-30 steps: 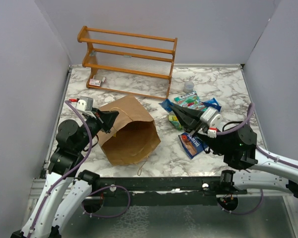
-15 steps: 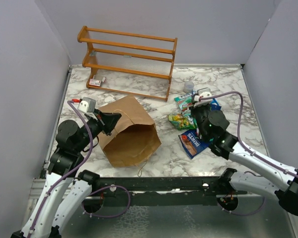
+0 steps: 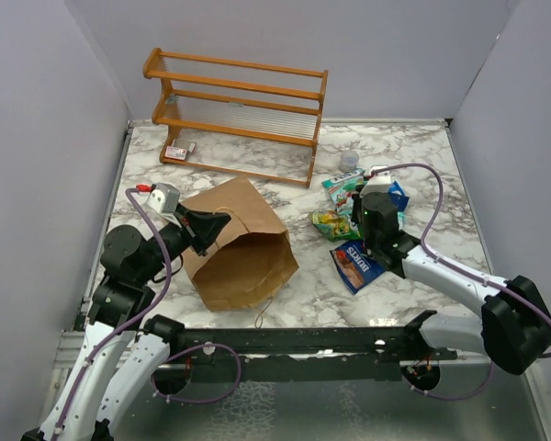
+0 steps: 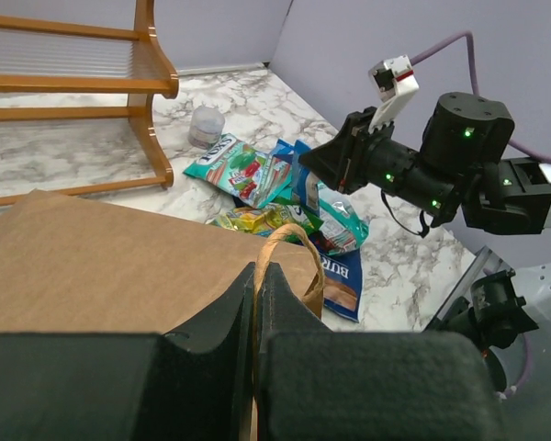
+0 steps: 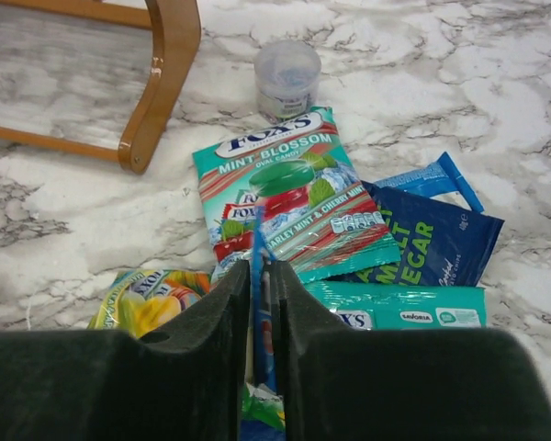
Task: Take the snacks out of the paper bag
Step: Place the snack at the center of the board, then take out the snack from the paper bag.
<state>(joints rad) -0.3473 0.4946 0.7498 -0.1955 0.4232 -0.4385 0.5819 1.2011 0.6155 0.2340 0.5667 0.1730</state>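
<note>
Two tools are holding things: the left tool (image 4: 257, 292) grips the paper bag's (image 4: 101, 266) handle (image 4: 290, 235), and the right tool (image 5: 261, 285) pinches a thin blue packet (image 5: 257, 246) over the snacks (image 5: 294, 197), so letting go looks next.

Bare table (image 3: 418, 161) at far right passable; narrow strip found between paper bag (image 3: 243, 253) and snacks (image 3: 354, 266); far side blocked by rack (image 3: 243, 119), cup (image 3: 349, 161).

The table (image 3: 413, 156) is white marble veined in grey, the paper bag (image 3: 243, 253) plain kraft brown, and the rack (image 3: 239, 96) warm orange wood. The mint packet (image 5: 289, 197) is teal with red and green stripes (white lettering across its top), the pouch (image 5: 436, 241) dark blue with green letters, the crumpled packet (image 5: 151, 294) yellow and green, and the thin packet (image 5: 259, 312), seen edge-on, bright blue.
</note>
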